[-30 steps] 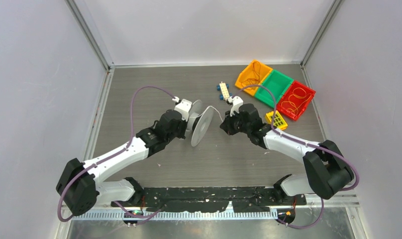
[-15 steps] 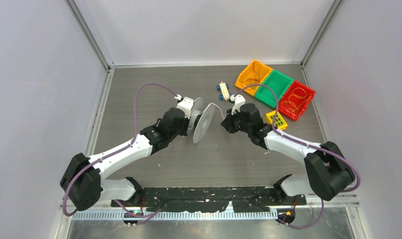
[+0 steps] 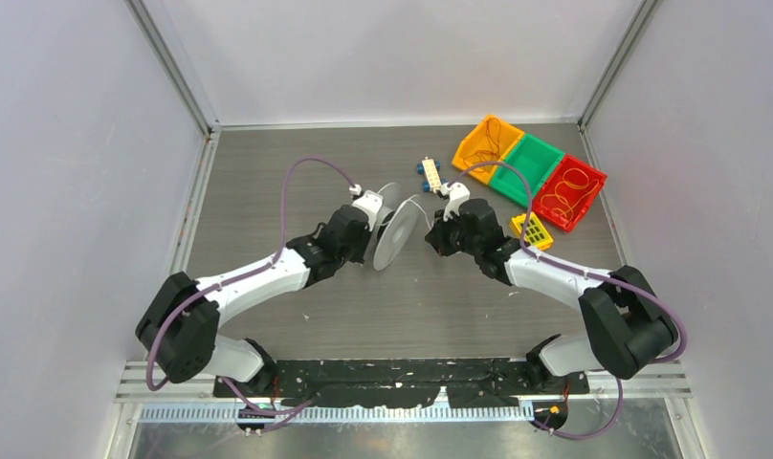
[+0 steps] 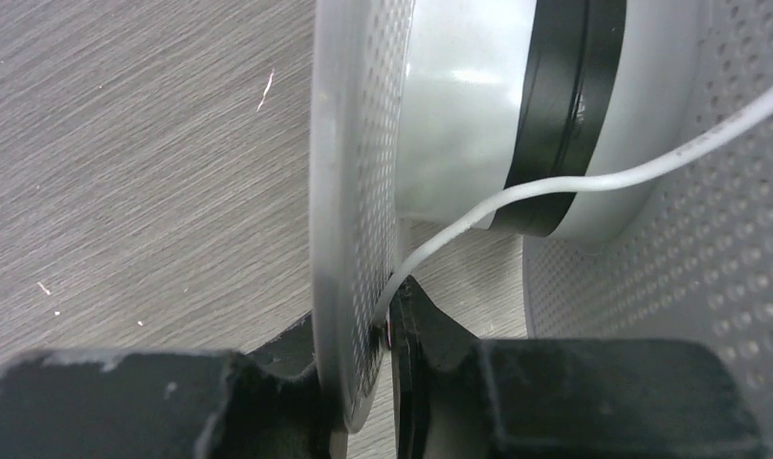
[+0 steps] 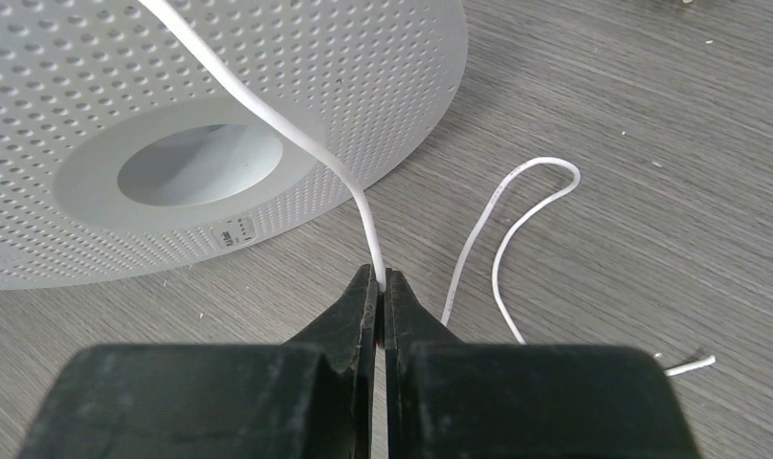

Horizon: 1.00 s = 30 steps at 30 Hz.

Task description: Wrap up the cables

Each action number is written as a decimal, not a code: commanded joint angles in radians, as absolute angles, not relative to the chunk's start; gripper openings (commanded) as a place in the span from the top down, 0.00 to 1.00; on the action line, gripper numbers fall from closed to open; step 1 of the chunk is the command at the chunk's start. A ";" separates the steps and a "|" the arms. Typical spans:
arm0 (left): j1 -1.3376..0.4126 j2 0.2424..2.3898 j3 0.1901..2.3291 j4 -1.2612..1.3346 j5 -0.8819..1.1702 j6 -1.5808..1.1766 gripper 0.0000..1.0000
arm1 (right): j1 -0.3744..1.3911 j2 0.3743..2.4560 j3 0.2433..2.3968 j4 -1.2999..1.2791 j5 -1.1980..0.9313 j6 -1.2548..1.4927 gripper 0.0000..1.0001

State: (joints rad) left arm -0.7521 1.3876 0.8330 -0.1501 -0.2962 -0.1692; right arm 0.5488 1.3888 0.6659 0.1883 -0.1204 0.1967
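A white perforated spool (image 3: 399, 232) stands tilted on edge at mid-table. My left gripper (image 3: 377, 232) is slightly open around the rim of its near flange (image 4: 354, 191). The white cable (image 4: 574, 184) runs past the grey and black hub (image 4: 469, 105) and ends between that flange and my right-hand finger (image 4: 421, 330). My right gripper (image 3: 430, 234) sits just right of the spool, shut on the same cable (image 5: 268, 105), which rises from its tips (image 5: 380, 277) across the flange face (image 5: 172, 96). A loose loop of the cable (image 5: 517, 201) lies on the table beyond.
Orange (image 3: 486, 141), green (image 3: 528, 164) and red (image 3: 569, 191) bins sit at the back right, with thin wire coils in the orange and red ones. A small yellow grid piece (image 3: 533, 229) and a white block with blue wheels (image 3: 429, 172) lie nearby. Walls close in left, right and back.
My left arm has carried the spool right and slightly away, turning it closer to my right gripper. The right gripper has stayed shut on the cable, barely moving.
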 commanded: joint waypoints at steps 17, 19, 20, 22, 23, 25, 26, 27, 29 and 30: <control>-0.749 1.277 0.930 -0.317 -0.167 -0.107 1.00 | 0.482 1.326 0.819 0.146 -0.062 0.150 0.95; -0.749 1.243 0.939 -0.398 -0.137 -0.107 1.00 | 0.471 1.326 0.843 0.131 -0.067 0.143 0.95; -0.749 1.219 0.941 -0.424 -0.130 -0.113 1.00 | 0.468 1.325 0.849 0.118 -0.062 0.140 0.95; -0.747 1.154 0.939 -0.458 -0.125 -0.144 1.00 | 0.464 1.324 0.859 0.099 -0.058 0.133 0.95; -0.745 1.121 0.938 -0.471 -0.115 -0.159 1.00 | 0.465 1.321 0.852 0.096 -0.071 0.132 0.95; -0.732 1.052 0.955 -0.500 -0.083 -0.197 1.00 | 0.465 1.310 0.819 0.104 -0.116 0.138 0.95; -0.724 1.019 0.968 -0.514 -0.070 -0.217 1.00 | 0.466 1.305 0.802 0.125 -0.130 0.144 0.95; -0.715 0.986 0.986 -0.532 -0.062 -0.238 1.00 | 0.466 1.292 0.763 0.139 -0.177 0.160 0.95; -0.708 0.927 1.035 -0.566 -0.047 -0.265 1.00 | 0.482 1.253 0.691 0.254 -0.253 0.169 0.95; -0.707 0.900 1.058 -0.575 -0.036 -0.277 1.00 | 0.493 1.217 0.667 0.287 -0.271 0.156 0.95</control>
State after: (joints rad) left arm -0.7250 1.0187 0.9237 -0.5732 -0.0952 -0.1928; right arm 0.4664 1.3190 0.7647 0.1410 -0.1455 0.1581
